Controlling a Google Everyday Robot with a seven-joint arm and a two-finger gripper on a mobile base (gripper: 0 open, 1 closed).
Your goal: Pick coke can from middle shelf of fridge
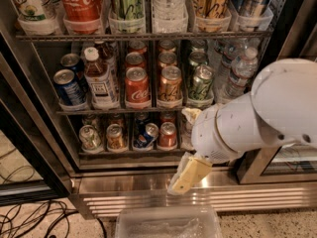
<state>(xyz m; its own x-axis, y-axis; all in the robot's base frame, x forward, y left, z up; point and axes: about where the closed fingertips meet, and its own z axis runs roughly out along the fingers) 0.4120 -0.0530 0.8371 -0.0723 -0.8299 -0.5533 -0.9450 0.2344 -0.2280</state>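
Facing: the fridge (124, 188) is seen from the front, with its steel base at the bottom and three wire shelves stocked.
Cords: dark cords (34, 217) are laid on the floor at far left, below the fridge.
Middle shelf: the middle shelf (74, 112) is lined with clear trays, and drinks are stood upright on it in rows.
Blue can: the blue can (67, 86) is placed at the left end of the middle shelf, just beside a white-capped bottle (97, 78).
Coke can: the coke can (137, 87) is stood upright at the front of its row on the middle shelf, between the white-capped bottle and an orange can (170, 86).
Green can: the green can (200, 83) is set right of the orange can, and water bottles (237, 73) are lined up further right.
Arm: the white arm (267, 113) is held across the lower right, with part of the bottom shelf covered.
Gripper: the gripper (190, 175) is held low in front of the steel base, angled down and left, below and right of the coke can and well apart from it. It is fully open.
Bin: a clear plastic bin (168, 222) is set at the bottom edge, just beneath the gripper.
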